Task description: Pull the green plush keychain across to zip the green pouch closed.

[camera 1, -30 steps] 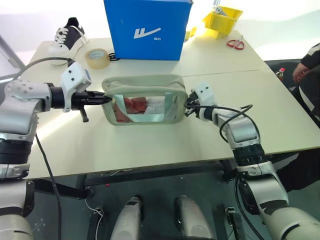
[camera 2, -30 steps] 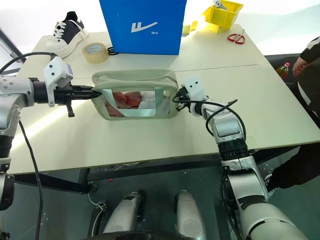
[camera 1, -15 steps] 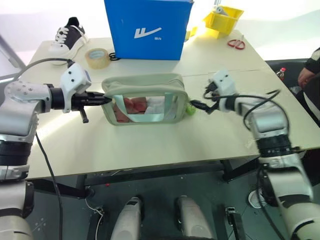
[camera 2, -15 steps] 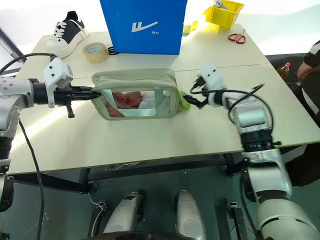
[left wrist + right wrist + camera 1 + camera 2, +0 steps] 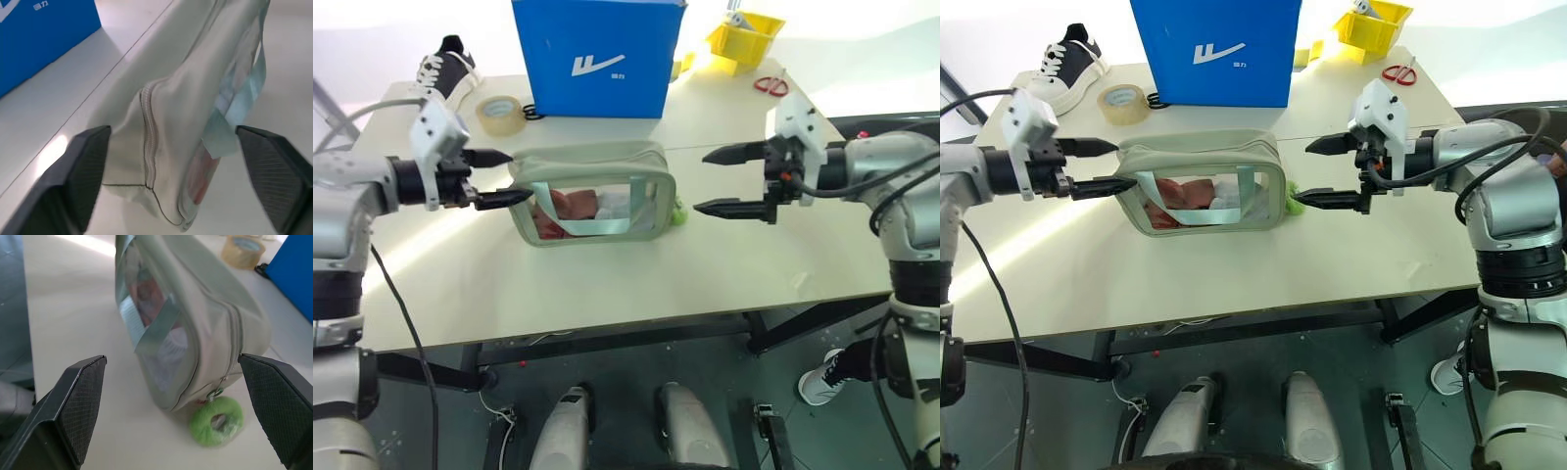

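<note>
Fingers on both our grippers stand spread wide, holding nothing: the left gripper [image 5: 487, 177] at the left end of the green pouch [image 5: 592, 191], the right gripper [image 5: 729, 180] just right of it. On the table [image 5: 607, 279], the green plush keychain [image 5: 216, 420] lies at the pouch's right end.

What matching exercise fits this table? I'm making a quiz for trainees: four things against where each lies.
1 keychain
2 tape
3 scissors
4 shoe

A far left corner of the table
B at the pouch's right end
C beside the blue box's left edge
D far right, near the yellow bin

Pairs: 1-B, 2-C, 3-D, 4-A
</note>
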Controlling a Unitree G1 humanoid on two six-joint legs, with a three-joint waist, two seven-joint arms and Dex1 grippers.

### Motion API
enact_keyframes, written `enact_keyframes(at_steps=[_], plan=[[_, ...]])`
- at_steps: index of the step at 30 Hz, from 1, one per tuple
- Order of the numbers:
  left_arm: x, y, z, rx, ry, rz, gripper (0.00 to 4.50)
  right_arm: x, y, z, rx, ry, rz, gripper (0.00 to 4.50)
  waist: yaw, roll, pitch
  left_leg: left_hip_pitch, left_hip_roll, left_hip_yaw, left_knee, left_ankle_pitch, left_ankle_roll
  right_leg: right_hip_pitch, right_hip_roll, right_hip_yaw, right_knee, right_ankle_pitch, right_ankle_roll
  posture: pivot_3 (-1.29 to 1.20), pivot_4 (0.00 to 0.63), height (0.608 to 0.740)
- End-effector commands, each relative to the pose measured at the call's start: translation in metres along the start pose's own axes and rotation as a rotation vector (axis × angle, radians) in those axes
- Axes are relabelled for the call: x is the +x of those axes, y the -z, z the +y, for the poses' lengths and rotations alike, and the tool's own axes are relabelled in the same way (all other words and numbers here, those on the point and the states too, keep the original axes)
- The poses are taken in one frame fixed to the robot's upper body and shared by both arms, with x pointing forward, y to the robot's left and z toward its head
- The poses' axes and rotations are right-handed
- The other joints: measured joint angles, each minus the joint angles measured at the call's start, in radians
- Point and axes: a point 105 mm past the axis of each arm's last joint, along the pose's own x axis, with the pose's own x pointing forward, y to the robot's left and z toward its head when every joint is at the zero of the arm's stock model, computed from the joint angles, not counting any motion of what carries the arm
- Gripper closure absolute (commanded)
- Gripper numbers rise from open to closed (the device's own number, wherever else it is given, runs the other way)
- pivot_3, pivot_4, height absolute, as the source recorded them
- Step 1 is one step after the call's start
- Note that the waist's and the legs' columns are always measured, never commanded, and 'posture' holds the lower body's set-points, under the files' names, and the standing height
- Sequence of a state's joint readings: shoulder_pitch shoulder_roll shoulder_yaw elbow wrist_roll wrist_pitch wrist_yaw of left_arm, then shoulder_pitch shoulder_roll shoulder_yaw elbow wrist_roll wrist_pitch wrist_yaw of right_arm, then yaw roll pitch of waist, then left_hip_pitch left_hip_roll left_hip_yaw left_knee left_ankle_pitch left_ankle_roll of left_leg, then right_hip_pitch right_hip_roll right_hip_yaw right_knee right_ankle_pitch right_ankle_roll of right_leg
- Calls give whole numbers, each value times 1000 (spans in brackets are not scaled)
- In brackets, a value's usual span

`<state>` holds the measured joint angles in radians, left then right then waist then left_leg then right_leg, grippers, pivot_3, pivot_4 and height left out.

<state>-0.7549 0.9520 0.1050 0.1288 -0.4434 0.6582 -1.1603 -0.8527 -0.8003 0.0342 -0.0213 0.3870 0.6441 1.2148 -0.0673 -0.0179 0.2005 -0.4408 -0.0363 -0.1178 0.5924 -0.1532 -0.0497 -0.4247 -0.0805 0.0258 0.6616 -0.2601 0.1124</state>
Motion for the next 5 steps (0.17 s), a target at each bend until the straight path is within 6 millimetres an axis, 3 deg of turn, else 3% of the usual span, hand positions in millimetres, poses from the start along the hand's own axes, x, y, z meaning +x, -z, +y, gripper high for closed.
enact_keyframes(at_steps=[1, 3, 5], plan=[[-31, -37, 9, -4, -65, -99, 73, -7, -19, -6, -69, 41, -38, 0, 0, 0, 0, 0, 0, 0, 0, 0, 0, 0, 0, 0, 0, 0, 0, 0, 150, 740], [-41, -41, 12, -13, -92, -116, 73, -9, -22, -6, -68, 41, -39, 0, 0, 0, 0, 0, 0, 0, 0, 0, 0, 0, 0, 0, 0, 0, 0, 0, 150, 740], [-49, -33, 12, 1, -108, -77, 73, -10, -23, -9, -70, 51, -46, 0, 0, 0, 0, 0, 0, 0, 0, 0, 0, 0, 0, 0, 0, 0, 0, 0, 150, 740]])
